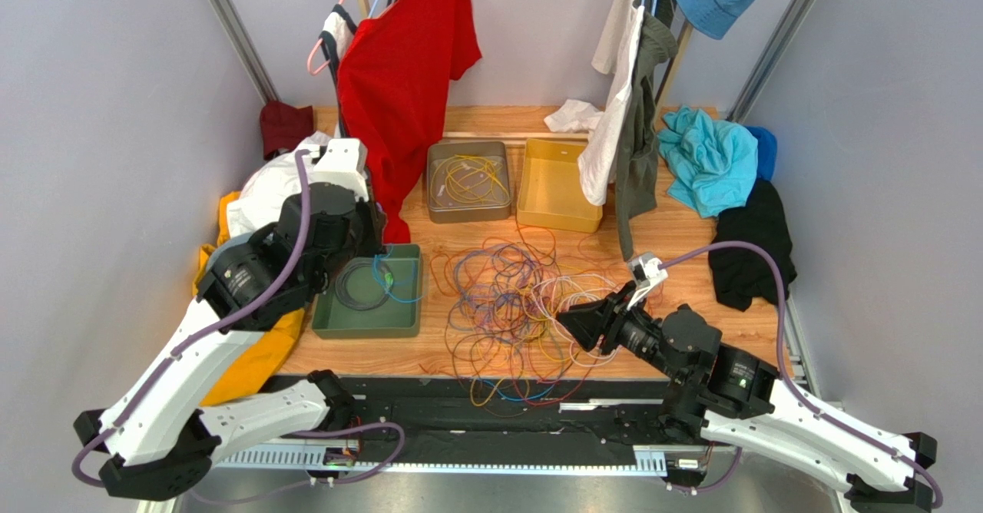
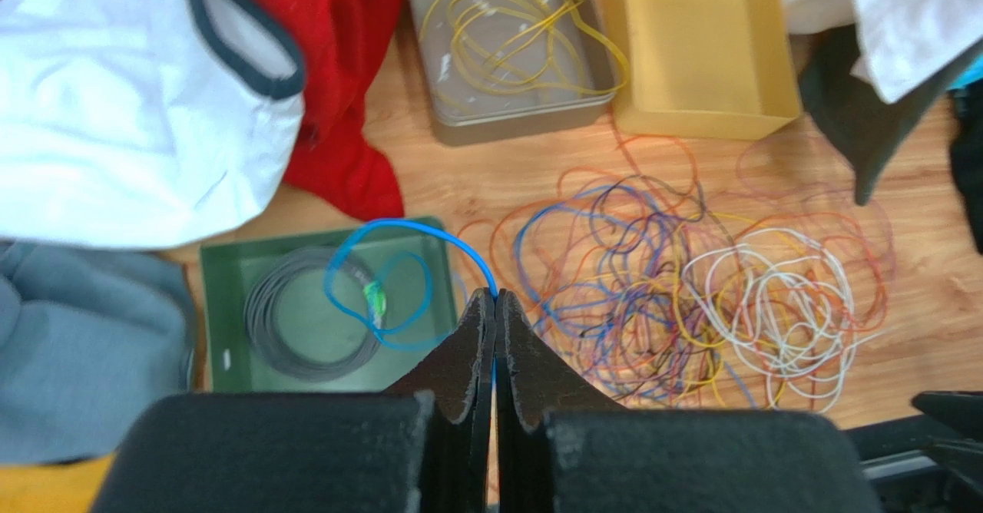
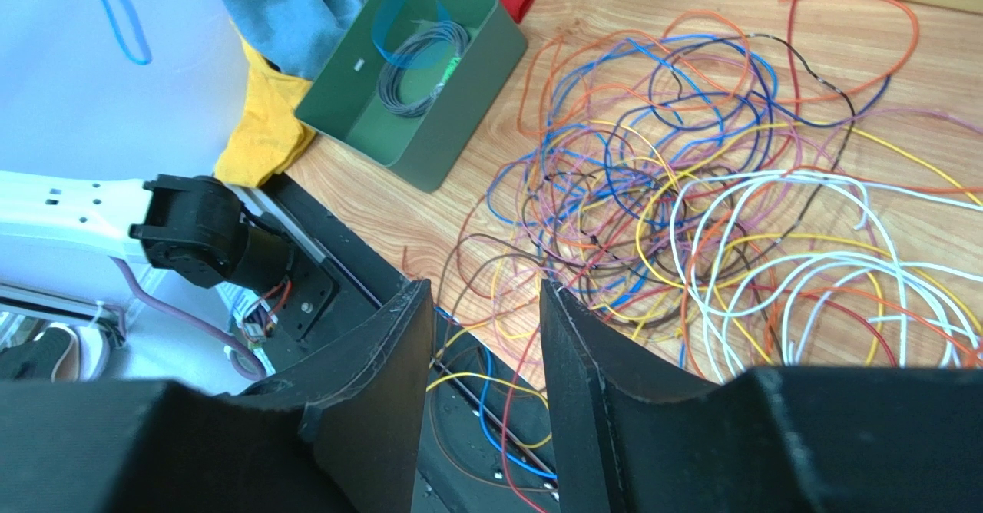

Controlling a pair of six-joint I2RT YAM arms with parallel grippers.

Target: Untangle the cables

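Early going: yellow wires (image 2: 508, 29) sit in the grey rectangular tray (image 2: 519, 127) and a grey coil (image 2: 302, 315) in the green rectangular tray (image 2: 225, 294), yet the multicoloured tangle of thin cables (image 1: 519, 300) lies unsorted. The left gripper (image 2: 496, 300) pinches a thin blue cable (image 2: 398, 227) arcing to ten o'clock into the green tray. The right gripper (image 3: 485, 288) gapes empty, with the tangle at two o'clock.

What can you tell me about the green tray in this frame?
The green tray is an open-topped, rectangular, matte bin, plastic by the look, flat on the wooden table left of the tangled pile. It holds a grey cable coil and a looped blue cable that rises into the shut left gripper. A yellow cloth lies beside it.
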